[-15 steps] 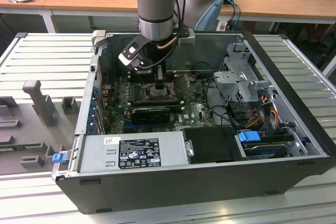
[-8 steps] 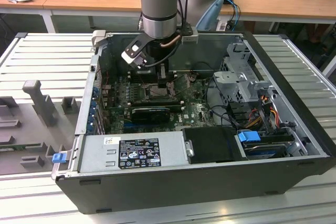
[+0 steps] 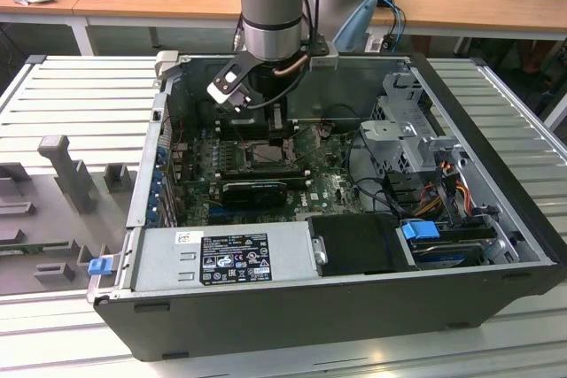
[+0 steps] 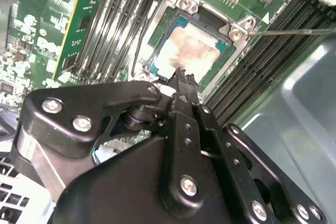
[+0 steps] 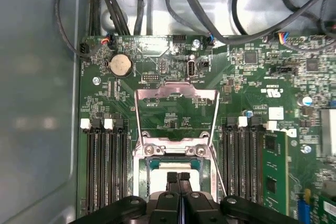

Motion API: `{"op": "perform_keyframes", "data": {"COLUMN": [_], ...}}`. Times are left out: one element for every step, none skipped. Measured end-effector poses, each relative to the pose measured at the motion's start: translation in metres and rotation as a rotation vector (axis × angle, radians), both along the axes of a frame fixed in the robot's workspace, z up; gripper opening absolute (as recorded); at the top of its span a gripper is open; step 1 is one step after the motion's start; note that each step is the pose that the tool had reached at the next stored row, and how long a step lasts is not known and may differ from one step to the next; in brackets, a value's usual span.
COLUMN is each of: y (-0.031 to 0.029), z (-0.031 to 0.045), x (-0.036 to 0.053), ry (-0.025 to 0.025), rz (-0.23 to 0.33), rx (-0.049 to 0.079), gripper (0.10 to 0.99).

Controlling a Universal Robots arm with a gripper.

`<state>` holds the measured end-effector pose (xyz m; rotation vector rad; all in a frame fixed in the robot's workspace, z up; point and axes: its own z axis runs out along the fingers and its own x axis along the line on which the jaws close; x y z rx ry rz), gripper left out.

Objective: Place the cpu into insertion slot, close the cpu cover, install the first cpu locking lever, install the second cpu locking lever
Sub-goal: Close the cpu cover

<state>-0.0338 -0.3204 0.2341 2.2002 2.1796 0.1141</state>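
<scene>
The cpu [image 4: 191, 51] lies flat in the insertion slot [image 4: 181, 1], silver top face up, with green board around it. The cpu cover [image 5: 176, 94], a thin silver frame with a large window, stands swung open on the far side of the slot. My gripper [image 4: 182, 80] is shut, its two black fingers pressed together with nothing between them. The fingertips sit at the near edge of the cpu. The gripper [image 5: 179, 177] is over the slot in the first wrist view too. In the exterior view the gripper [image 3: 282, 135] reaches down inside the open computer case. A thin lever rod [image 4: 294, 31] juts out beside the slot.
Long black memory slots flank the socket on both sides, one holding a green module [image 5: 273, 171]. A black expansion card [image 3: 255, 188] lies near the socket. Cables [image 5: 210, 3] hang over the board's far edge. A drive cage [image 3: 412, 121] and power supply [image 3: 226, 258] crowd the case.
</scene>
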Motion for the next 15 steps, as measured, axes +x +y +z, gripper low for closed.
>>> {"op": "perform_keyframes", "data": {"y": [0.0,0.0,0.0,0.0,0.0,0.0,0.0,0.0,0.0,0.0,0.0,0.0,0.0,0.0,0.0], "z": [0.0019,0.0028,0.0028,0.0029,0.0029,0.004,0.0048,0.0054,0.0061,0.0098,0.0101,0.0101,0.0102,0.0101,0.0105], "x": [0.0,0.0,0.0008,0.0025,0.0048,0.0053,0.0053,0.0053,0.0053,0.0053,0.0084,0.01,0.011,0.0119,0.0123], "ry": [0.0,-0.0002,-0.0001,0.0,0.0,0.0001,0.0,0.0,0.0,0.0,0.0001,0.0001,0.0002,0.0001,0.0003], "rz": [0.0,0.0,0.0,0.0,0.0,-0.001,-0.001,-0.002,-0.003,-0.004,-0.004,-0.004,-0.004,-0.004,-0.004], "rx": [0.0,0.0,0.0,0.0,0.0,0.0,0.0,0.0,0.001,0.0,0.0,0.0,0.0,0.0,0.0], "gripper": [0.106,0.106,0.106,0.106,0.106,0.106,0.106,0.106,0.106,0.106,0.106,0.106,0.106,0.106,0.106]}}
